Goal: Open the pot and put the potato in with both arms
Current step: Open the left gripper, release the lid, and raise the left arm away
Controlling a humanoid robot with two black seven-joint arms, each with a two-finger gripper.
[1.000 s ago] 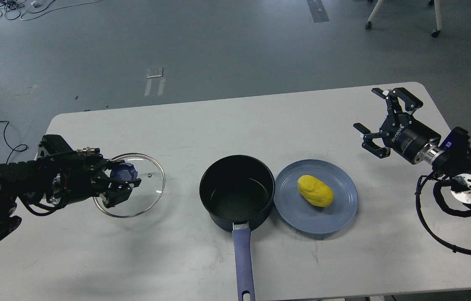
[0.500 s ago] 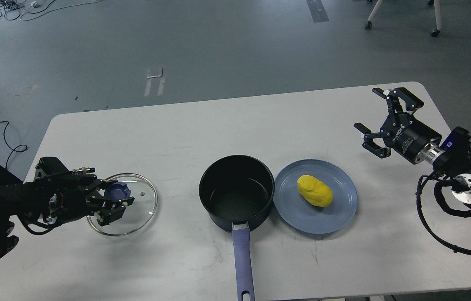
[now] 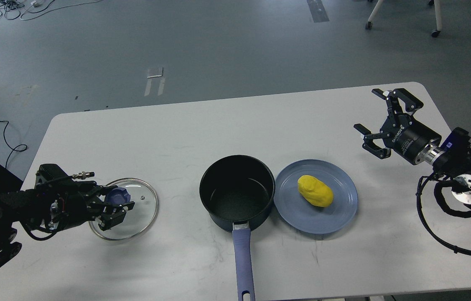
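On the table's point(image 3: 176, 133) left side, my left gripper point(image 3: 115, 205) has its fingers closed around the lid's point(image 3: 141, 209) blue knob point(image 3: 119, 195). Pot point(image 3: 237, 192) sits uncovered mid-table, handle toward me. Potato point(image 3: 315, 190) lies on the plate point(image 3: 335, 217) just right of it. My right gripper point(image 3: 379, 121) hangs spread wide, holding nothing.

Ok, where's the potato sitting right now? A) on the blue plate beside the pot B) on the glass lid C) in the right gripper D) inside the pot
A: the potato lies on the plate, right of the open, empty pot.
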